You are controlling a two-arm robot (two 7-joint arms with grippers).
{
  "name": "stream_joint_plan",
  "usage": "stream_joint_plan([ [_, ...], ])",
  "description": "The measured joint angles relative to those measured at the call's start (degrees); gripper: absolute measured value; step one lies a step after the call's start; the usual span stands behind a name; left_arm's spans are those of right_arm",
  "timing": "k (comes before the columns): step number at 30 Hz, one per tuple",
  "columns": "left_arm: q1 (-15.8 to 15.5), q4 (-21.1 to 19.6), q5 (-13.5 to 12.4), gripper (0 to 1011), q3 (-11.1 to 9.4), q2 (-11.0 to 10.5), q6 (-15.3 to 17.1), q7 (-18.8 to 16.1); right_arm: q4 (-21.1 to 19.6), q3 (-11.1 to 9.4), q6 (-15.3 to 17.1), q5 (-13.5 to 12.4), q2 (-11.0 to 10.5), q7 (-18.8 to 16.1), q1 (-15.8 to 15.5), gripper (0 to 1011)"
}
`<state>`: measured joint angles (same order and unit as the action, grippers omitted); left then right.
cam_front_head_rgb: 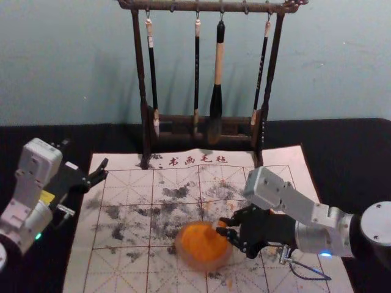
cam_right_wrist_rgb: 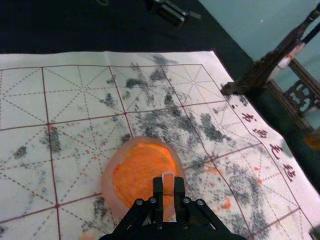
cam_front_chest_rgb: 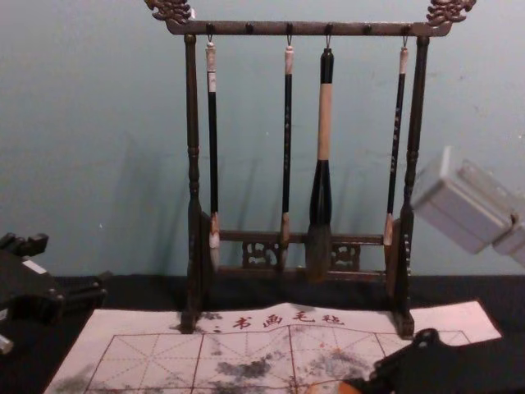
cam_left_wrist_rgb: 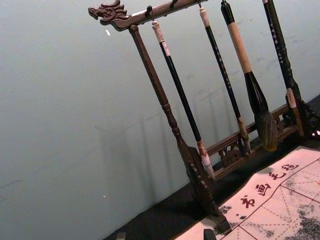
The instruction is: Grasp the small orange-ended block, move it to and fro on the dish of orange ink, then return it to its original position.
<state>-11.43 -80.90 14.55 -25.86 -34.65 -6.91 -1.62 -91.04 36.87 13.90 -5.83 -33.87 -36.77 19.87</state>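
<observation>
Black bench (cam_front_head_rgb: 360, 146), gridded mat (cam_front_head_rgb: 79, 268): block (cam_right_wrist_rgb: 168, 184) gripped over orange ink (cam_front_head_rgb: 201, 241)

The right end effector (cam_front_head_rgb: 221, 226) pinches it at the dish's (cam_front_head_rgb: 179, 249) right side. The left end effector (cam_front_head_rgb: 85, 155) hangs open by the mat's left edge. Brushes (cam_front_head_rgb: 218, 55) hang far back.

Bright orange ink (cam_right_wrist_rgb: 137, 165) is colouring the round pinkish dish (cam_right_wrist_rgb: 109, 182); dark-red gridlines (cam_right_wrist_rgb: 49, 122) and grey-black blotches (cam_right_wrist_rgb: 212, 130) are patterning the pale flat mat (cam_right_wrist_rgb: 25, 105).
</observation>
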Motion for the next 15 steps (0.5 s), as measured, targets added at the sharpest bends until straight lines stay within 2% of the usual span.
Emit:
stream_joint_plan([
  [15, 0.00, 0.00, 0.00, 1002, 0.00, 0.00, 0.00, 0.00, -5.26, -1.64, 1.29, -1.18, -4.09, -1.42, -2.74, 85],
])
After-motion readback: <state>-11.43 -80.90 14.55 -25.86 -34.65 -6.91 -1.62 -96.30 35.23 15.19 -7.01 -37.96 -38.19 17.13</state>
